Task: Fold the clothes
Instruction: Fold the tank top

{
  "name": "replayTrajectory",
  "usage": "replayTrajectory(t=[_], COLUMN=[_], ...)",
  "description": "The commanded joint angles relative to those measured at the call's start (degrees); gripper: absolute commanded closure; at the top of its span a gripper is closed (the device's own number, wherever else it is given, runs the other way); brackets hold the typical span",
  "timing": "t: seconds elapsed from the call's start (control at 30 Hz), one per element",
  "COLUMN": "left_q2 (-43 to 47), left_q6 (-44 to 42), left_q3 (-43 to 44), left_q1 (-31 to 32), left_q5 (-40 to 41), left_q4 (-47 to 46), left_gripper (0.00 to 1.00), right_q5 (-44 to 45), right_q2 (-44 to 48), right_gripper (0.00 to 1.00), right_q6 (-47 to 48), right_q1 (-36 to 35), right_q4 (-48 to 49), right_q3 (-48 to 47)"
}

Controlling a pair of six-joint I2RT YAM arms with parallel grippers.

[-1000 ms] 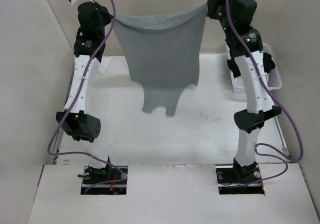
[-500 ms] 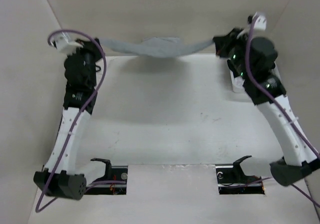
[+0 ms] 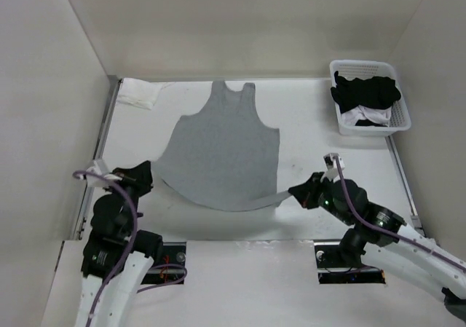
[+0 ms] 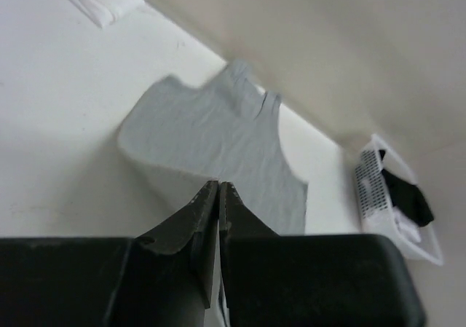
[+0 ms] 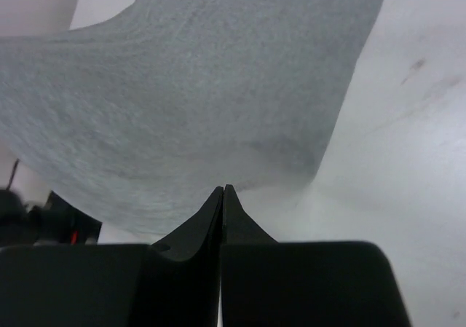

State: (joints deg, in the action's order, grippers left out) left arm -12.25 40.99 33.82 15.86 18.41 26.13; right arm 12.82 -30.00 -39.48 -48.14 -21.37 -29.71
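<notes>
Grey tank top [image 3: 222, 152] spread on the table [image 3: 320, 145], near hem corners pinched in the closed left gripper [image 3: 145, 175] and right gripper [image 3: 295, 192]; white basket [image 3: 364, 65] at far right holds black and white garments [image 3: 364, 92].

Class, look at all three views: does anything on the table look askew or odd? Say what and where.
The grey tank top lies spread, straps far, but its near hem is not flat: the left pincer and right pincer each hold a corner up.

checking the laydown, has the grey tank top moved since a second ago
Yes. The tank top dropped from hanging midair onto the table, now spread left of the basket.
</notes>
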Motion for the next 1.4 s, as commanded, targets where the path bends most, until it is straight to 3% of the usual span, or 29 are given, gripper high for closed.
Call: replayTrajectory(t=[0.0, 0.17, 0.33, 0.43, 0.57, 0.67, 0.77, 0.9, 1.13, 1.37], left_q2=[5.9, 6.5, 1.5, -5.2, -16.0, -25.8, -35.5, -47.7, -71.1, -91.3], left_q6=[1.2, 3.5, 3.4, 3.5, 5.0, 5.6, 6.2, 8.6, 8.4, 6.4], left_q3=[5.3, 8.0, 6.2, 4.5, 2.7, 4.0, 7.7, 11.8, 22.8, 38.9], left_q1=[-0.2, -0.2, -1.7, -3.3, -6.9, -10.5, -14.0, -16.8, -16.3, -16.4], left_q5=[1.8, 0.7, 1.4, 4.0, 6.2, 5.6, 3.5, 0.6, 0.2, -4.2], left_q4=[15.9, 22.9, 16.8, 8.8, -4.2, -12.9, -19.4, -26.9, -36.4, -37.6], left_gripper=[0.97, 0.96, 0.96, 0.95, 0.96, 0.96, 0.96, 0.96, 0.96, 0.95], right_q5=[3.6, 9.8, 15.3, 13.4, 1.3, -7.3, -12.6, -15.7, -19.7, -21.3], right_q2=[7.2, 11.8, 3.8, -5.4, -16.7, -24.7, -32.7, -42.4, -63.6, -78.7], right_gripper=[1.0, 1.0, 1.0, 1.0, 1.0, 1.0, 1.0, 1.0, 1.0, 1.0], right_q6=[-10.1, -18.2, -17.3, -8.7, 2.0, 5.6, 6.8, 6.5, 7.8, 7.2], right_q1=[-8.0, -20.6, -25.0, -17.9, -0.9, 11.1, 18.7, 23.3, 29.2, 33.4], right_q4=[-7.0, -19.5, -18.2, -10.8, 2.6, 8.4, 11.3, 14.5, 14.4, 13.8], right_q3=[1.6, -0.1, -3.4, -7.4, -11.4, -16.1, -22.6, -30.4, -46.9, -58.9])
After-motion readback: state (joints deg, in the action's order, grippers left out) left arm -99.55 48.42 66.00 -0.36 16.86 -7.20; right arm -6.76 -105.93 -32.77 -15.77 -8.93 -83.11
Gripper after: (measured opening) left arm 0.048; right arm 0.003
